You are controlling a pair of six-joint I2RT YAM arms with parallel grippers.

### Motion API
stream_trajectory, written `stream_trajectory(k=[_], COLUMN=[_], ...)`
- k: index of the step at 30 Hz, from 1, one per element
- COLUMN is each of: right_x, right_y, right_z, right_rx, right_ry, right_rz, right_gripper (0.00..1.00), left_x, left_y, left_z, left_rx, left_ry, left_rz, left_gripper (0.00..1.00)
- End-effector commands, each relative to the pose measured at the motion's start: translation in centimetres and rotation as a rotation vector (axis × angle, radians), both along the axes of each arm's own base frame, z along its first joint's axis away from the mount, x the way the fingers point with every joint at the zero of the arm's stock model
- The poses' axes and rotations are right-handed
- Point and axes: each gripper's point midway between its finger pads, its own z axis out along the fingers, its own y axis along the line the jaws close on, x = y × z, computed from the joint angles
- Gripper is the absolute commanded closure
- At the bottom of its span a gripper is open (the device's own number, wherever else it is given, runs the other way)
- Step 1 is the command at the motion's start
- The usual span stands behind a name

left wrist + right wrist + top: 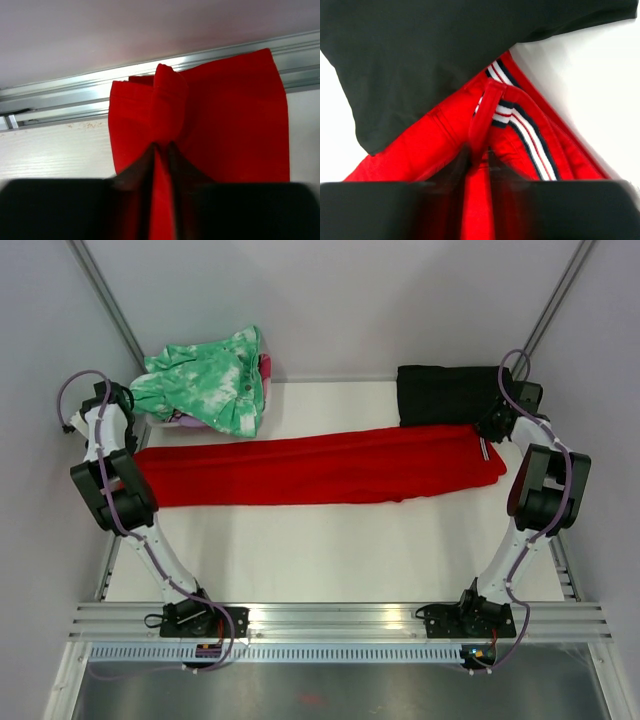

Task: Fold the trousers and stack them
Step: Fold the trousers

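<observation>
1. The trousers (320,468) lie flat across the table (330,550), with their long axis running from 9 to 3 o'clock.
2. The left gripper (161,149) pinches a fold at the 9 o'clock end. The right gripper (479,156) pinches the waistband (517,120) at the 3 o'clock end.
3. Judgement: each arm holds its own end, so a fold must travel along that axis.

The jaws of the left gripper (161,150) stand nearly together, pinching a raised fold of the trousers (230,120). The red cloth spreads flat ahead of them and to their right, reaching the metal rail (60,100) beyond. White surface (50,150) lies to their left.
</observation>
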Motion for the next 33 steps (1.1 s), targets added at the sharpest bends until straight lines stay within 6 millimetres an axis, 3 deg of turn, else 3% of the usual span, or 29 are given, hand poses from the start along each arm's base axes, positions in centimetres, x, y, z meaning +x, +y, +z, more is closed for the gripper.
stream_trajectory(k=[1, 2, 3, 4, 5, 6, 8, 11, 13, 14, 15, 17, 18, 19, 20, 21, 22, 23, 24, 26, 28, 33], right_x=[2.2, 2.3, 2.4, 2.4, 2.4, 2.3, 1.9, 0.3, -1.0, -2.2, -3.0, -5.2, -6.0, -7.5, -7.8, -8.4, -9.3, -9.5, -9.8, -10.0, -9.8, -9.3], right_y=[-3.1, -2.8, -2.3, -2.0, -1.3, -0.8, 0.5, 2.6, 3.8, 5.0, 5.7, 7.7, 8.4, 9.3, 9.5, 9.2, 9.1, 8.9, 8.5, 8.3, 8.2, 7.5], right_z=[2.7, 3.4, 4.1, 4.9, 6.6, 7.5, 10.5, 12.4, 13.6, 12.2, 11.6, 9.9, 9.0, 6.9, 6.2, 4.9, 3.1, 2.2, 1.0, -0.4, -1.9, -5.0], right_rx=[-0.133, -0.134, -0.134, -0.142, -0.161, -0.174, -0.225, -0.241, -0.245, -0.226, -0.207, -0.178, -0.164, -0.149, -0.150, -0.160, -0.158, -0.162, -0.172, -0.173, -0.163, -0.155], right_ry=[-0.103, -0.120, -0.137, -0.155, -0.187, -0.200, -0.246, -0.259, -0.271, -0.241, -0.231, -0.218, -0.205, -0.167, -0.161, -0.123, -0.077, -0.056, -0.022, 0.004, 0.031, 0.110], right_rz=[-0.004, 0.015, 0.038, 0.058, 0.097, 0.124, 0.169, 0.213, 0.229, 0.248, 0.252, 0.280, 0.290, 0.300, 0.301, 0.273, 0.259, 0.251, 0.228, 0.219, 0.208, 0.149], right_gripper=[0.66, 0.53, 0.28, 0.20, 0.13, 0.02, 0.02, 0.02, 0.02, 0.02, 0.03, 0.10, 0.16, 0.21, 0.39, 0.51, 0.64, 0.82, 0.90, 1.00, 1.00, 1.00], left_x=[1.8, 2.0, 2.4, 3.0, 3.4, 4.0, 4.7, 6.1, 5.4, 5.3, 5.0, 3.4, 2.8, 2.2, 2.1, 1.7, 1.5, 1.3, 1.1, 1.2, 1.9, 3.0], left_y=[2.6, 2.6, 2.4, 2.1, 1.9, 1.1, -0.7, -6.9, -10.1, -12.9, -14.3, -18.4, -20.4, -21.6, -22.8, -24.0, -24.6, -26.2, -26.9, -27.9, -29.2, -30.0], left_z=[1.2, 1.3, 2.0, 2.5, 2.8, 4.4, 5.5, 8.5, 10.2, 10.6, 10.6, 10.2, 8.0, 8.5, 8.0, 6.2, 5.7, 5.0, 3.9, 2.2, 1.5, -2.9], left_rx=[0.099, 0.099, 0.105, 0.094, 0.096, 0.104, 0.099, 0.129, 0.148, 0.145, 0.136, 0.080, 0.016, -0.008, -0.042, -0.104, -0.123, -0.152, -0.185, -0.215, -0.217, -0.245], left_ry=[-0.051, -0.052, -0.073, -0.100, -0.114, -0.155, -0.186, -0.228, -0.238, -0.241, -0.251, -0.300, -0.317, -0.372, -0.401, -0.428, -0.442, -0.442, -0.440, -0.407, -0.398, -0.276], left_rz=[0.009, -0.020, -0.045, -0.072, -0.106, -0.151, -0.238, -0.448, -0.546, -0.619, -0.658, -0.764, -0.818, -0.843, -0.870, -0.894, -0.900, -0.932, -0.944, -0.968, -1.015, -1.015], left_gripper=[0.68, 0.54, 0.42, 0.29, 0.21, 0.15, 0.06, 0.00, 0.00, 0.00, 0.00, 0.05, 0.12, 0.15, 0.21, 0.37, 0.45, 0.71, 0.82, 0.98, 0.98, 0.98])
